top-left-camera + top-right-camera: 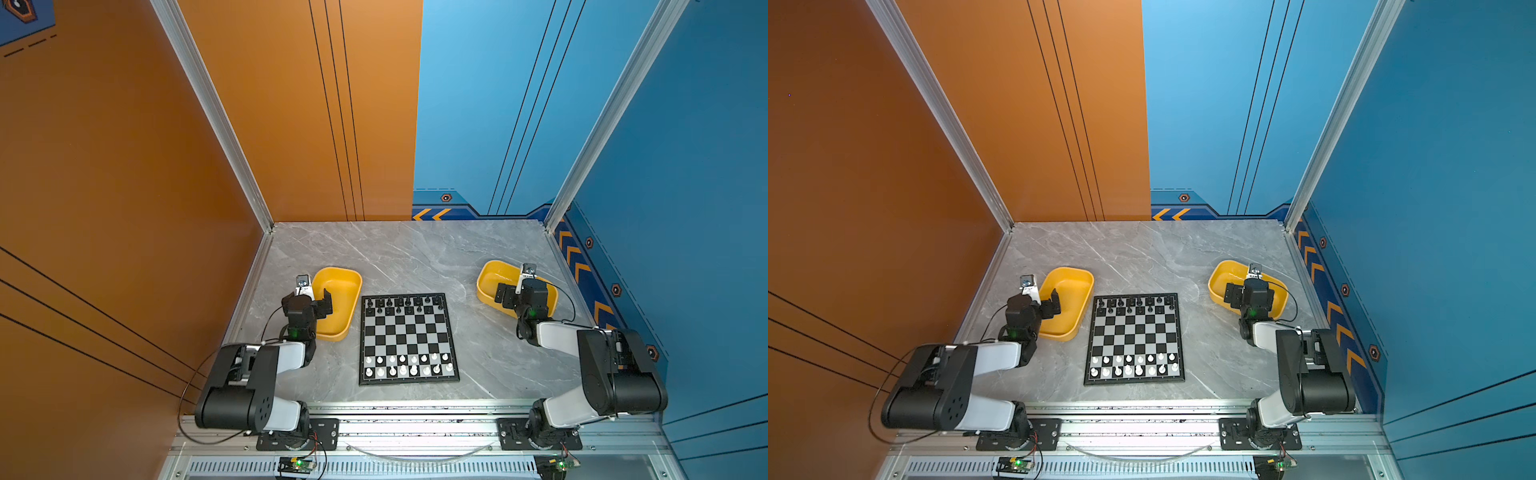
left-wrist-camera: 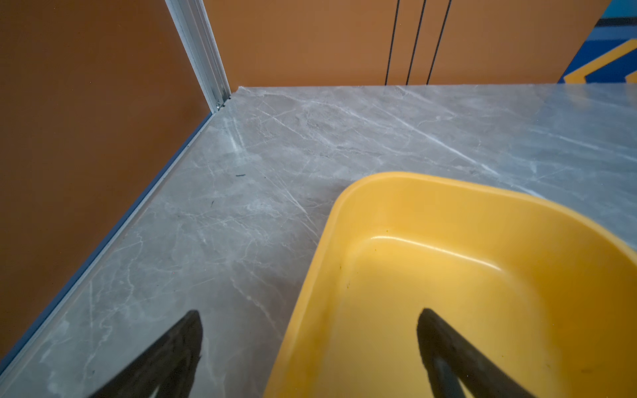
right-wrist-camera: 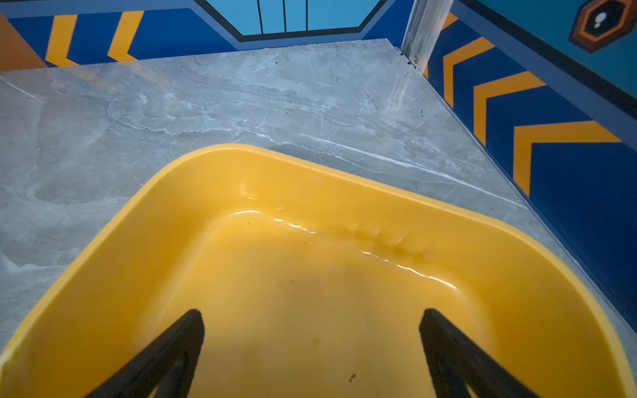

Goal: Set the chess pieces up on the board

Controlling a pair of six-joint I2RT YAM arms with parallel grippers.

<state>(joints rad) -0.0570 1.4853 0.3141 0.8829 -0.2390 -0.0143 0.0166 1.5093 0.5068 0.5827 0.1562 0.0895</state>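
The board [image 1: 409, 337] [image 1: 1133, 337] lies flat in the middle of the grey table in both top views. Black chess pieces [image 1: 389, 302] fill its two far rows and white chess pieces [image 1: 402, 358] fill its two near rows. My left gripper [image 1: 320, 297] [image 2: 310, 318] hangs open astride the left rim of a yellow tray, holding nothing. My right gripper [image 1: 505, 293] [image 3: 310, 317] hangs open over the inside of the other yellow tray, also holding nothing. Neither wrist view shows any piece.
The left yellow tray [image 1: 345, 328] [image 2: 344, 206] sits just left of the board and the right yellow tray [image 1: 488, 272] [image 3: 310, 165] sits to the board's far right. What shows of both insides holds nothing. Walls close the table on three sides.
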